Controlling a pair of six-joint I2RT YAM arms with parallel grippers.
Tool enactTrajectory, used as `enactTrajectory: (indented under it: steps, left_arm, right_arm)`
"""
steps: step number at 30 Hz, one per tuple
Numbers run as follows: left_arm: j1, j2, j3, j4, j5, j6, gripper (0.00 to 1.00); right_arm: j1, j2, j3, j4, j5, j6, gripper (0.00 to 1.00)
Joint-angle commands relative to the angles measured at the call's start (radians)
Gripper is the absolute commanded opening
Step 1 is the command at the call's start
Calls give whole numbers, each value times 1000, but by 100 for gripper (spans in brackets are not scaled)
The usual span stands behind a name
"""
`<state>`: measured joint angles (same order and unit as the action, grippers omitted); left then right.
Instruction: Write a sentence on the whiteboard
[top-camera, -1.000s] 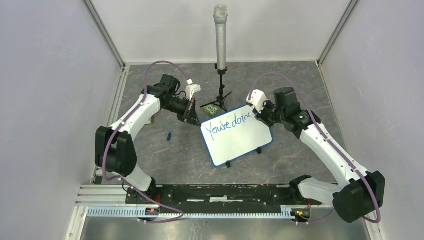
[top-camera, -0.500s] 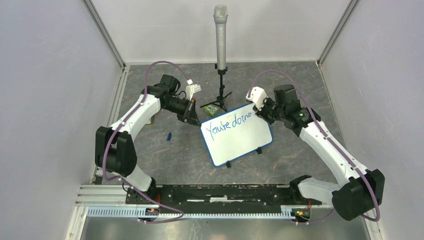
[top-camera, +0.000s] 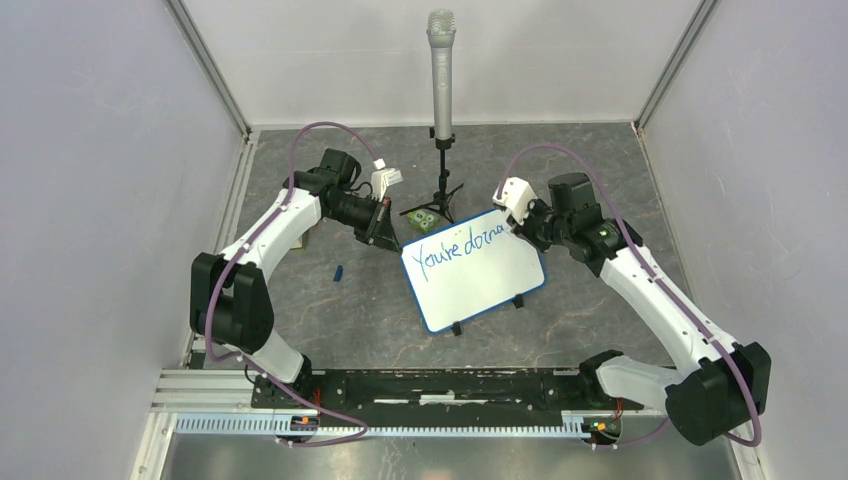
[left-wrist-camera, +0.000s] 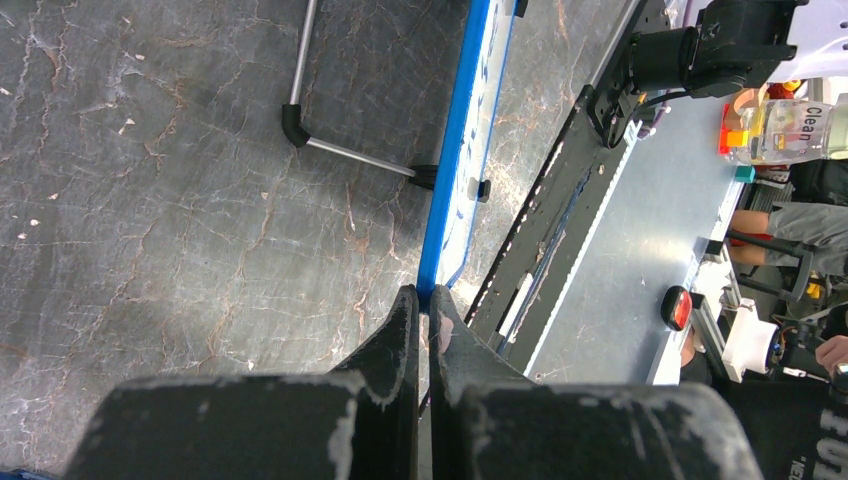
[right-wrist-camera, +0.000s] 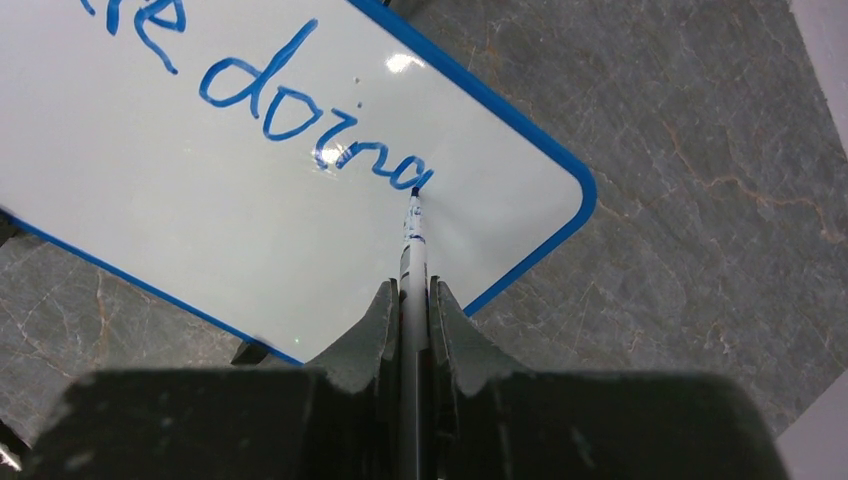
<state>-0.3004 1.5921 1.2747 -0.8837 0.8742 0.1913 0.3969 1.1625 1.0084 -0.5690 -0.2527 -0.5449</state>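
Whiteboard (top-camera: 475, 290) sits mid table (top-camera: 330, 310), left gripper (left-wrist-camera: 424, 300) clamped on its corner, right gripper (right-wrist-camera: 412, 290) pinching the marker (right-wrist-camera: 413, 240), tip on the sentence (top-camera: 458, 246), looks mid-"g" in "doing", so next it needs that tail, then line two.

Whiteboard (right-wrist-camera: 200, 230) glossy, smooth; table (right-wrist-camera: 700, 150) stone-look, matt.

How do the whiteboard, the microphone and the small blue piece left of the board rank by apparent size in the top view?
1. whiteboard
2. microphone, which stands upright and is perhaps nearer the camera, so it may look enlarged
3. small blue piece, clearly smallest
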Motion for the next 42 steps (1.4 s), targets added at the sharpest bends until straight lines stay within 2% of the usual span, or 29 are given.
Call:
enactTrajectory:
  steps: [1, 10, 20, 23, 25, 28, 32, 36, 42]
  left_arm:
    - [0, -15, 0, -9, 15, 59, 2]
    - [0, -5, 9, -8, 14, 56, 2]
    - [0, 10, 38, -8, -2, 60, 3]
    - [0, 12, 50, -8, -15, 59, 7]
    - [0, 15, 60, -9, -15, 57, 11]
    - [0, 11, 62, -8, -7, 57, 22]
    - [2, -39, 27, -2, 10, 57, 44]
    - [10, -134, -49, 74, 10, 15, 64]
    - [53, -252, -172, 219, -12, -93, 80]
  right_arm:
    - [-5, -40, -50, -14, -9, -7, 0]
    - [4, -47, -68, -33, -91, 7, 0]
    - [38, -44, 48, -101, -233, 19, 0]
    - [67, -67, 58, -134, -287, 28, 0]
    - [101, -85, 38, -121, -286, 46, 0]
    - [176, -103, -6, -81, -277, 91, 0]
    - [257, -110, -63, -12, -265, 151, 0]
    - [308, -115, -92, 32, -293, 187, 0]
    - [348, -108, -136, 95, -308, 186, 0]
